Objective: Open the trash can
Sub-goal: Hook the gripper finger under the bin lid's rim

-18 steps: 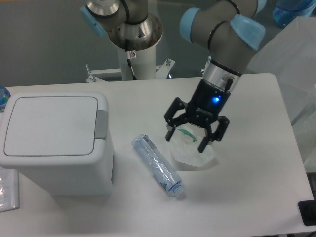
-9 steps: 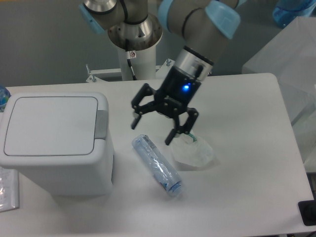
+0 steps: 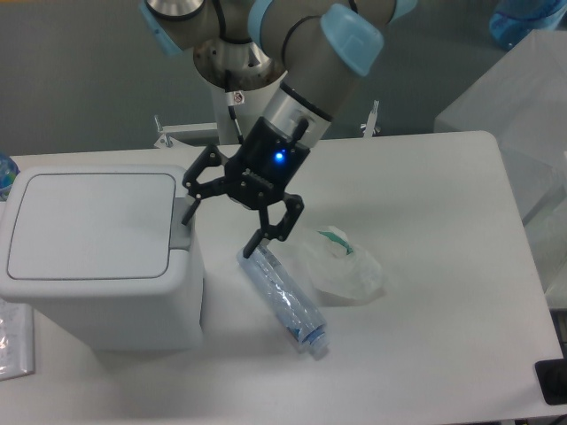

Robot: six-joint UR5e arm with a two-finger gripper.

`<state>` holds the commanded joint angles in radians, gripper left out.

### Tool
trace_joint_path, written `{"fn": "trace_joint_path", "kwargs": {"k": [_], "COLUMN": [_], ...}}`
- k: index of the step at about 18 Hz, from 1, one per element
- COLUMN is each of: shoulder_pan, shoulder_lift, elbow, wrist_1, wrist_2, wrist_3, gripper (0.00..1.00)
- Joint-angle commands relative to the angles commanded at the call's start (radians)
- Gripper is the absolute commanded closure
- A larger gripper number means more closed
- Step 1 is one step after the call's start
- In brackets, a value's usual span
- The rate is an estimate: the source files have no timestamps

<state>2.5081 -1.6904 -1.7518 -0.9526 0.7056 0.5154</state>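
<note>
Fixed camera view
Trash can: the white boxy trash can [image 3: 97,257] stands at the left side of the table [image 3: 443,354], seen from above and slightly from the front.
Lid: the flat square lid [image 3: 89,226] lies down flat on the bin, shut.
Push tab: the grey push tab [image 3: 182,225] sits at the right rim of the lid, on the side facing the arm.
Gripper: the gripper [image 3: 223,227] hangs just to the right of the bin's upper right corner, its two black fingers spread wide apart with nothing between them. One fingertip is right at the grey tab; whether it touches cannot be told. The other finger points down toward the top end of the bottle.
Arm: the arm [image 3: 310,84], grey with light blue joint caps, slants down from the upper middle; a small blue light glows on the wrist.
Bottle: a clear plastic bottle [image 3: 283,299] lies on its side on the table, just right of the bin, slanting toward the front edge.
Bag: a small translucent plastic bag [image 3: 341,266] with a green mark lies just right of the bottle.
</note>
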Motion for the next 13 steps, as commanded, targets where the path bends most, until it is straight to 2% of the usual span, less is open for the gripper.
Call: {"fn": "trace_joint_path", "kwargs": {"k": [13], "shoulder_pan": [0.006], "shoulder_lift": [-0.012], "elbow": [0.005], "wrist_1": [0.02], "wrist_2": [0.009], "wrist_3": [0.002], "gripper": [0.0]}}
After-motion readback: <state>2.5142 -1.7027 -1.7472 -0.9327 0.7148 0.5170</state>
